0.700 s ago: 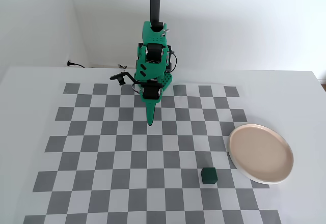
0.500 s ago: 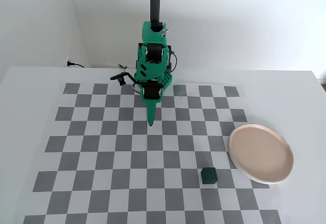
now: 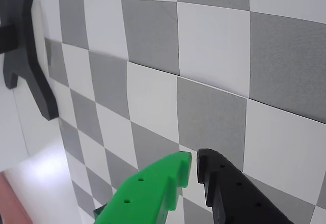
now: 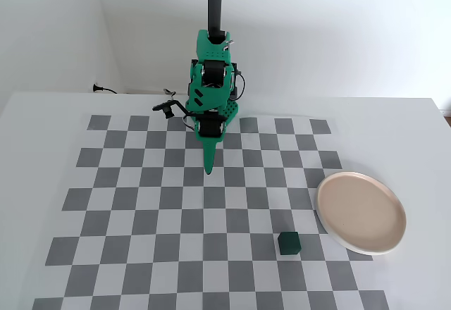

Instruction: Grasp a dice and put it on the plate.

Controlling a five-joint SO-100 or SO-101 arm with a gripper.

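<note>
Sitting beside the plate, the dice lies well apart from the closed pincer.

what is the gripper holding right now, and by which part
Nothing. The gripper is shut and empty above the checkered mat; the dice sits untouched beside the plate.

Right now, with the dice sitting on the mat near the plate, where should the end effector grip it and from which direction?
Probably from straight above, closing on two opposite vertical faces. In the fixed view the dice is a small cube sitting flat on the checkered mat, apart from the plate, so all sides look free. The end effector sits nearly shut and far up the mat; it must open first.
</note>
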